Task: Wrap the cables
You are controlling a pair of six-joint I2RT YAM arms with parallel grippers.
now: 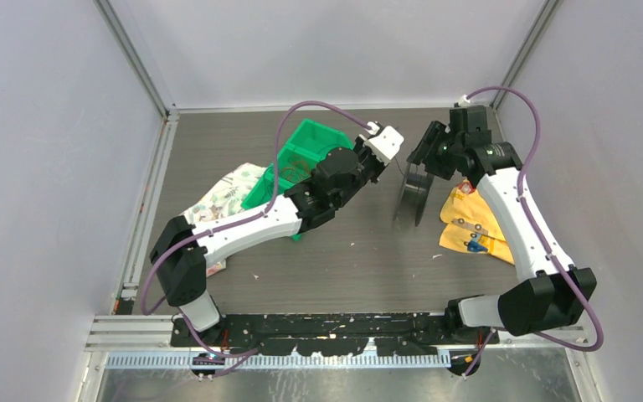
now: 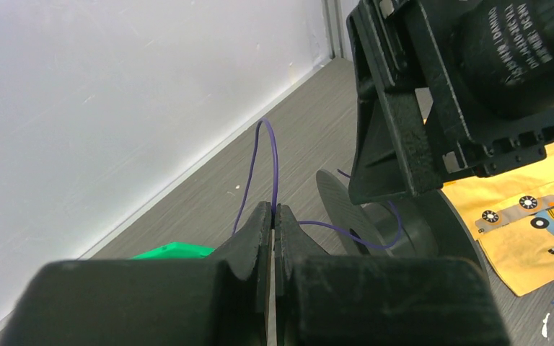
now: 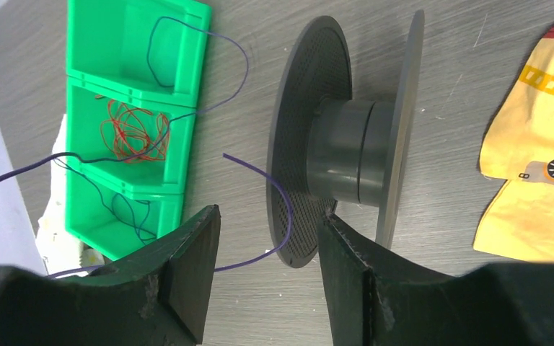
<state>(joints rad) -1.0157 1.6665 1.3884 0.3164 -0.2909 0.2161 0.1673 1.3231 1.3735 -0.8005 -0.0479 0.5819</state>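
A thin purple cable [image 2: 272, 155] rises in a loop from my left gripper [image 2: 274, 210], which is shut on it. The cable runs on to a loose end beside the black two-flanged spool [image 2: 404, 231]. The spool [image 1: 413, 197] stands on edge at the table's middle right. In the right wrist view the cable [image 3: 280, 198] curves past the spool's perforated flange [image 3: 310, 137]. My right gripper [image 3: 270, 216] is open and empty, just above the spool. In the top view the left gripper [image 1: 385, 159] and right gripper [image 1: 423, 157] are close together over the spool.
A green divided bin [image 3: 133, 72] left of the spool holds a red-orange wire coil [image 3: 133, 133] and dark thin wires [image 3: 126, 209]. A yellow printed cloth [image 1: 469, 222] lies right of the spool, a floral cloth [image 1: 226, 197] left of the bin [image 1: 297, 155].
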